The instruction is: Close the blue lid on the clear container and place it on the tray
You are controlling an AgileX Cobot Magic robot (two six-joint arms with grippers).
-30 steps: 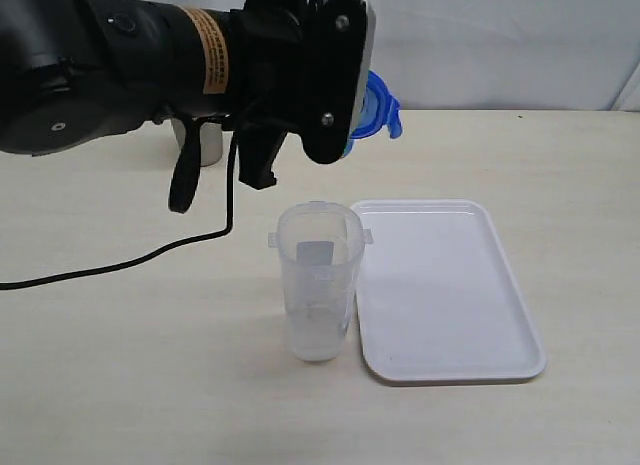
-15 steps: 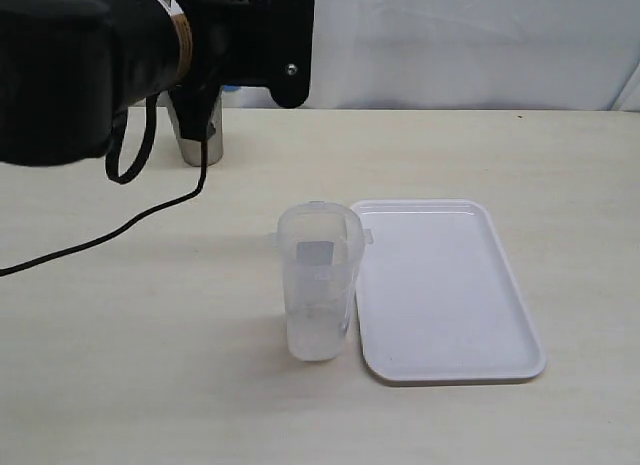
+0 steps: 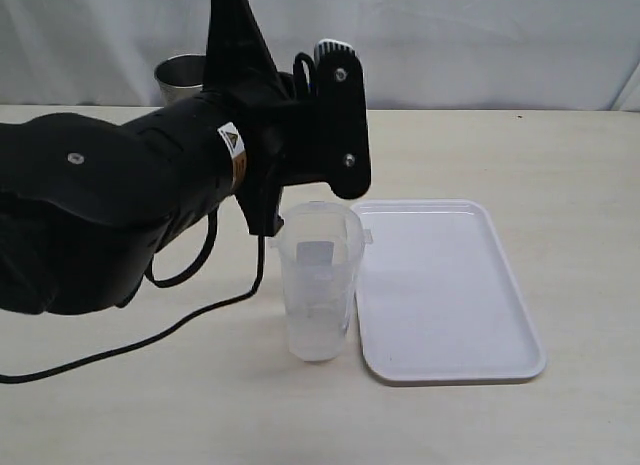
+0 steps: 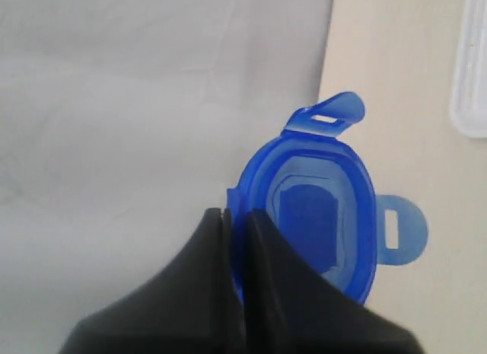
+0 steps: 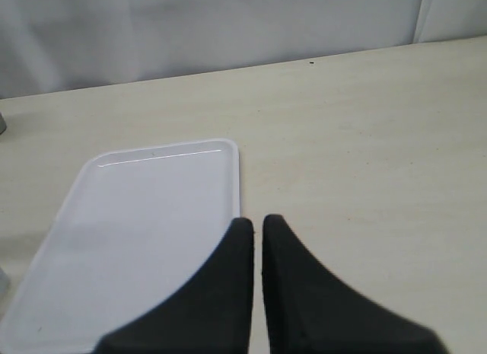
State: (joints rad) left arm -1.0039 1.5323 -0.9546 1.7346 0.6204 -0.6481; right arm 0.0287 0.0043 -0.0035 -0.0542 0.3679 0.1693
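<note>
Within the clamped left hand [image 4: 237, 215] sits the translucent blue lid [image 4: 319, 209] (two flaps splayed outward).

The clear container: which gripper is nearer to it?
Left. The left gripper, shut on the blue lid, is close by the clear container; the right gripper hangs farther off, beside the tray.

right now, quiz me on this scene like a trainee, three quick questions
1. True or false: the lid is already on the container.
2. Which tool holds the lid? A) left tool B) right tool C) neither
3. Fill in: the container stands ___ the tray, not on it.
Key: 1 false; 2 A; 3 beside.
</note>
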